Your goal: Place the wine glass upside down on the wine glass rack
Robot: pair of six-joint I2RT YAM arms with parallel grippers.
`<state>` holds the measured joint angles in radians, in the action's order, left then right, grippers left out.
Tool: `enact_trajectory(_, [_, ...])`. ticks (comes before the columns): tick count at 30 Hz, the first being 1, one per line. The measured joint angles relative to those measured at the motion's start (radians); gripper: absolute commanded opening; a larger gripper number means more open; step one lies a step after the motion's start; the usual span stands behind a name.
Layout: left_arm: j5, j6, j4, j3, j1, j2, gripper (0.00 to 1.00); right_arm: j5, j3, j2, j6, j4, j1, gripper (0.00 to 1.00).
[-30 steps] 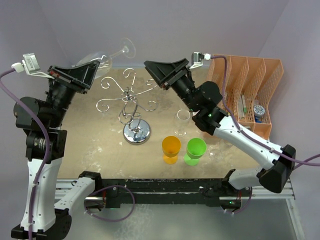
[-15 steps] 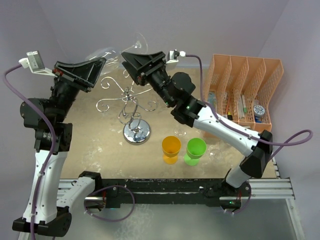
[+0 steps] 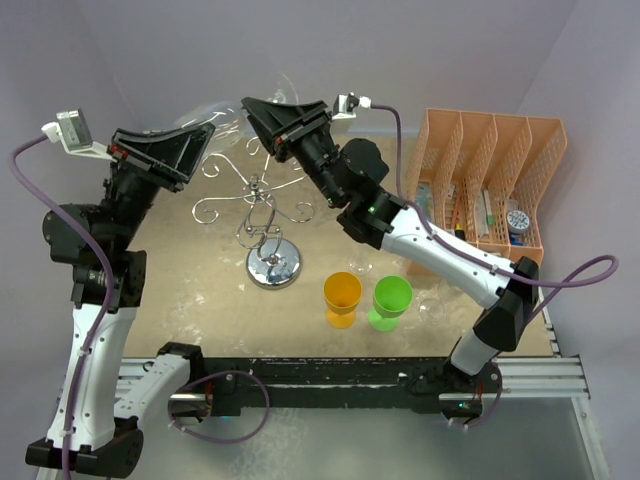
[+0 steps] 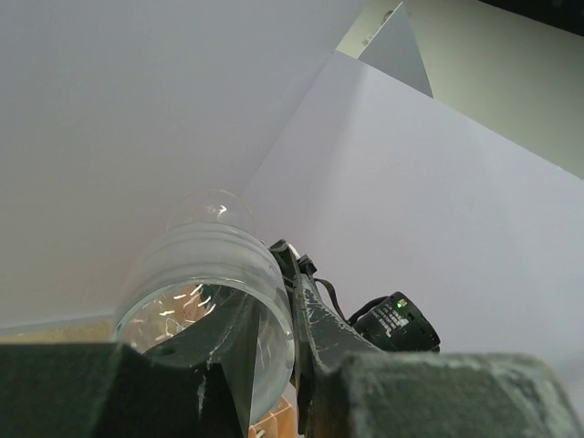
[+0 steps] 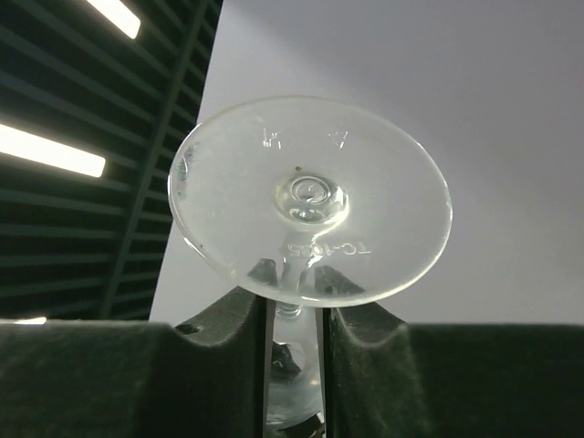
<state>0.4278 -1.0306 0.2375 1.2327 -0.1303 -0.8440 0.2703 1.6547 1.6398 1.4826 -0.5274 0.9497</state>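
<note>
The clear wine glass lies nearly level in the air above the back of the table, its foot toward the right. My left gripper is shut on the bowl's wall; the left wrist view shows one finger inside the wine glass and one outside, left gripper. My right gripper has come in from the right. Its fingers stand close on either side of the stem, right gripper, just under the round foot. The chrome wine glass rack stands below on its round base.
An orange cup and a green cup stand in front of the rack. A clear glass stands behind them under my right arm. The orange mesh file organiser stands at the right edge.
My right arm swung left from beside the organiser to the glass's stem, and its jaws narrowed around it. My left arm shifted the glass slightly right and up.
</note>
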Motion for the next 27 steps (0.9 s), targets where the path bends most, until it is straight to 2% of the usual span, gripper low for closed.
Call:
enact_trajectory(5, [0.010, -0.001, 0.025, -0.003, 0.000, 0.002, 0.17, -0.037, 0.012, 0.003, 0.004, -0.018, 0.001, 0.22])
enact_trajectory(7, [0.014, -0.002, 0.049, -0.012, 0.000, 0.004, 0.18, -0.062, 0.013, 0.003, 0.007, -0.035, 0.003, 0.11])
enact_trajectory(8, [0.015, -0.003, 0.063, -0.019, 0.000, 0.006, 0.18, -0.068, 0.013, 0.003, 0.010, -0.043, 0.006, 0.00])
enact_trajectory(13, [0.016, -0.008, 0.114, -0.047, 0.000, 0.019, 0.21, -0.087, 0.014, 0.003, 0.014, -0.064, 0.010, 0.00])
enact_trajectory(18, [0.014, -0.006, 0.116, -0.053, 0.000, 0.040, 0.32, -0.096, 0.017, 0.003, -0.004, -0.075, 0.014, 0.00])
enact_trajectory(23, [0.001, 0.011, 0.079, -0.053, 0.000, 0.068, 0.59, -0.096, 0.017, 0.004, -0.041, -0.097, 0.021, 0.00])
enact_trajectory(27, [-0.018, 0.034, 0.043, -0.050, 0.000, 0.084, 0.70, -0.064, 0.011, 0.003, -0.082, -0.133, 0.021, 0.00])
